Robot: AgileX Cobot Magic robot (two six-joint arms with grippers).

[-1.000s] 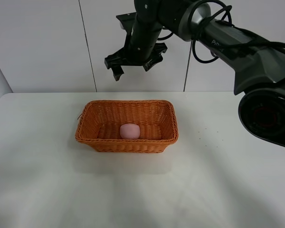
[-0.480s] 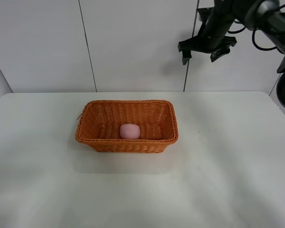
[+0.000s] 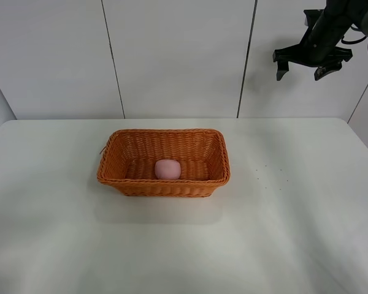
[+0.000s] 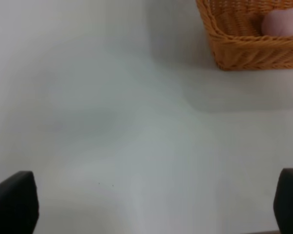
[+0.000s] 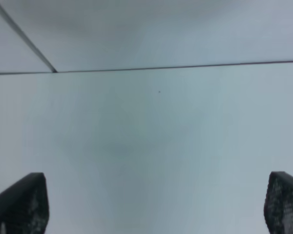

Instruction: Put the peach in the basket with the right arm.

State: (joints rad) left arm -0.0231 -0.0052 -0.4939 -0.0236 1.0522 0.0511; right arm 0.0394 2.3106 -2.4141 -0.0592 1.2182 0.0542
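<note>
The pale pink peach (image 3: 168, 169) lies on the floor of the orange-brown wicker basket (image 3: 119, 177) in the middle of the white table. My right gripper (image 3: 302, 68) hangs high at the upper right, far from the basket, open and empty. Its wrist view holds only bare table and wall between the fingertips (image 5: 20, 204). My left gripper (image 4: 146, 207) is open over bare table; a corner of the basket (image 4: 234, 46) with the peach (image 4: 282, 23) in it lies some way beyond its fingers. The left arm is out of the high view.
A white panelled wall with dark vertical seams (image 3: 246, 58) stands behind the table. The table's far edge (image 3: 282, 118) runs below the right gripper. A few tiny dark specks (image 3: 267, 168) dot the tabletop right of the basket.
The right arm has swung from above the basket far to the right and away, its gripper open throughout. The peach and basket have stayed put.
</note>
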